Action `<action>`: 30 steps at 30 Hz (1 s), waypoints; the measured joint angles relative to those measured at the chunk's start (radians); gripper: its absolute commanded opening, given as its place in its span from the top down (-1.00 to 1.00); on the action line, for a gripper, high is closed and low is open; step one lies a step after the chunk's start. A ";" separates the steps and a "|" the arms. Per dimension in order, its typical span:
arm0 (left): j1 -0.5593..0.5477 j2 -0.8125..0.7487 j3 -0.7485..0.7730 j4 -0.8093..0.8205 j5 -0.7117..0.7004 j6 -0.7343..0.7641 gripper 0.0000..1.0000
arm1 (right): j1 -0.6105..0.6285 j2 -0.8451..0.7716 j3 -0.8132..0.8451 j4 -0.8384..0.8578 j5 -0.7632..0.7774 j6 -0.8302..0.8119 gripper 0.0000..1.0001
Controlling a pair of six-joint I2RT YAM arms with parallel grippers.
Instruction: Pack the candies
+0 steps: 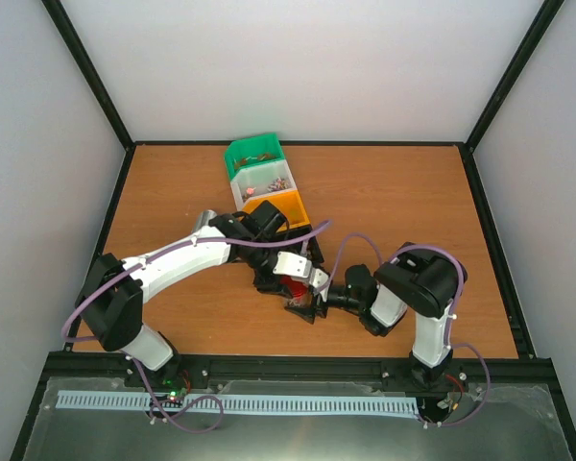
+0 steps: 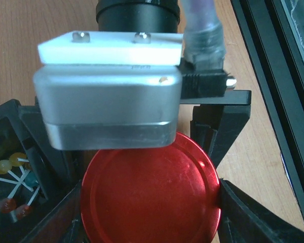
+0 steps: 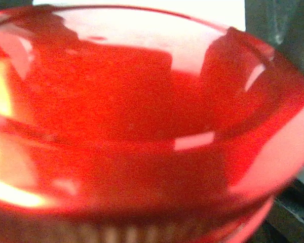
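Note:
The candies are tiny mixed-colour sweets in the white bin. More lie in the green bin. Lollipops show in a black bin in the left wrist view. My left gripper is shut on a round red lid, one finger on each side of its rim. My right gripper meets the same lid from the right, and its silver camera housing hangs over it. The lid fills the right wrist view and hides the right fingers.
An orange bin closes the row of green, white and orange bins at the table's back centre. The black bin lies under my left wrist. The black frame rail runs close on the right in the left wrist view.

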 measured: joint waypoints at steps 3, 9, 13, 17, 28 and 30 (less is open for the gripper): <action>0.008 0.000 0.000 -0.005 0.009 0.000 -0.09 | 0.000 -0.013 -0.002 0.000 0.002 -0.004 -1.00; 0.018 -0.002 -0.001 -0.017 0.014 0.004 -0.10 | 0.000 -0.051 -0.024 0.000 0.002 -0.014 -1.00; 0.024 -0.003 -0.001 -0.027 0.018 0.016 -0.12 | -0.002 -0.083 -0.041 -0.002 0.003 -0.036 -1.00; 0.029 -0.005 -0.001 -0.035 0.018 0.022 -0.17 | -0.004 -0.134 -0.053 -0.012 0.008 -0.057 -1.00; 0.031 -0.024 -0.017 -0.045 0.018 0.026 -0.34 | -0.015 -0.315 -0.227 -0.034 0.056 -0.159 -1.00; 0.031 -0.031 -0.024 -0.044 0.018 0.026 -0.49 | -0.015 -0.347 -0.246 -0.046 0.059 -0.171 -1.00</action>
